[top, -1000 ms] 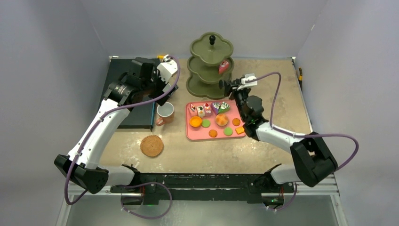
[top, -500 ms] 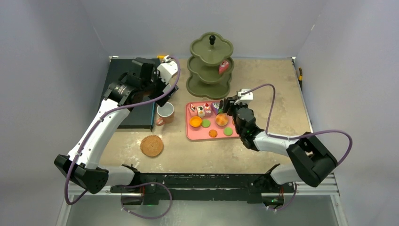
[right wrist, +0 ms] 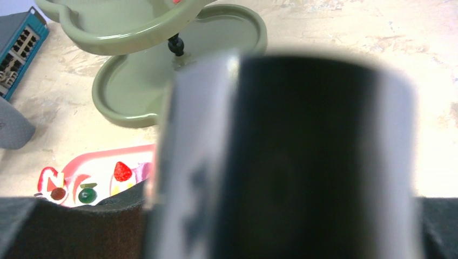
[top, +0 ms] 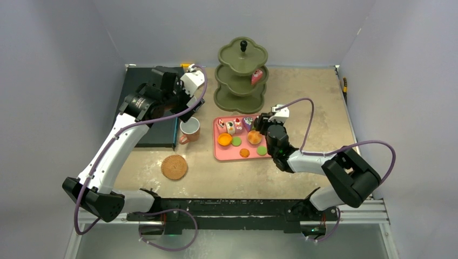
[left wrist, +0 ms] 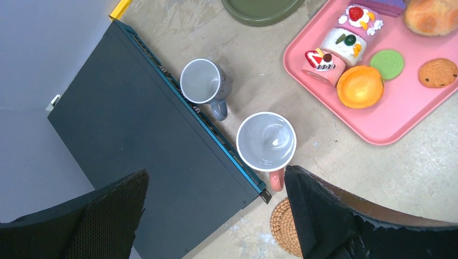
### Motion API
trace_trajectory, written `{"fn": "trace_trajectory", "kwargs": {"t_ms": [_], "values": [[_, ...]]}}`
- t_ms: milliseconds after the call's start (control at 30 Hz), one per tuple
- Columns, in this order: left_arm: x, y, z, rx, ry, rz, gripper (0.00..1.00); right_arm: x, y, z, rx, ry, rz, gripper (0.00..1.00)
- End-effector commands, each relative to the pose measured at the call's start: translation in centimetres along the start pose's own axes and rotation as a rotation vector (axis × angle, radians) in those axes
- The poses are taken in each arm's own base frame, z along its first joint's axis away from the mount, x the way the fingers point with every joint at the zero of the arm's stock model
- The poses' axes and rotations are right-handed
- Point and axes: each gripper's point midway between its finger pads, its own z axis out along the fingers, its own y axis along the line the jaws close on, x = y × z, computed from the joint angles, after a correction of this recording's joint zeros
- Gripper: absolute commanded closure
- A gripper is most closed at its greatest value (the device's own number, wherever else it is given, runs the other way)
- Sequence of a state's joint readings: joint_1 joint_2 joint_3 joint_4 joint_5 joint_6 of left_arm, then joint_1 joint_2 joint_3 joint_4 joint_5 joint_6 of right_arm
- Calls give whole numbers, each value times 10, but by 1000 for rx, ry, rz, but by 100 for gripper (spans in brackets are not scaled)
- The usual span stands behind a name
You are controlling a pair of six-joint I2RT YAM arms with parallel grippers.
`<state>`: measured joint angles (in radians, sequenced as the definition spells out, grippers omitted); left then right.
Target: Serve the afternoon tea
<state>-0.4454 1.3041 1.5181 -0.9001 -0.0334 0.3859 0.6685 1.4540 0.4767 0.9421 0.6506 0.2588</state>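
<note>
An orange mug (top: 189, 128), white inside (left wrist: 266, 141), stands beside a small grey mug (left wrist: 202, 81) along the edge of the black box. My left gripper (left wrist: 216, 171) hangs open high above them (top: 185, 101), holding nothing. Toy sweets lie on the pink tray (top: 221, 154): an orange round (left wrist: 359, 86), a green round (left wrist: 386, 63), and cake slices (left wrist: 345, 40). One cake slice (top: 257, 76) sits on the stand's middle tier. My right gripper (top: 258, 122) hovers over the tray's back right corner, half closed on the black tongs (right wrist: 302, 162), which blur across most of the right wrist view.
The green three-tier stand (top: 241, 70) rises just behind the tray, its lowest plate (right wrist: 162, 91) close ahead of my right gripper. A black box (left wrist: 135, 145) lies at the left. A woven coaster (top: 174, 167) rests in front of the mugs.
My right gripper has come back and down from beside the stand's lower tier to the tray's back right corner. The left arm has not moved.
</note>
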Motion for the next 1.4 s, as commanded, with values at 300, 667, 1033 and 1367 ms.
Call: {"fn": "trace_trajectory", "kwargs": {"t_ms": [300,667,1033,1367], "values": [[-2,5,-7,-18,-24,12,4,-11,3,10,20,-50,5,48],[-1,5,-7,-20,-25,18,5,5,11,13,24,-13,16,44],[1,4,-10,-21,-29,26,5,-21,7,8,38,-62,-4,68],[0,2,-8,-11,-35,22,5,-121,54,-8,-188,-229,2,72]]}}
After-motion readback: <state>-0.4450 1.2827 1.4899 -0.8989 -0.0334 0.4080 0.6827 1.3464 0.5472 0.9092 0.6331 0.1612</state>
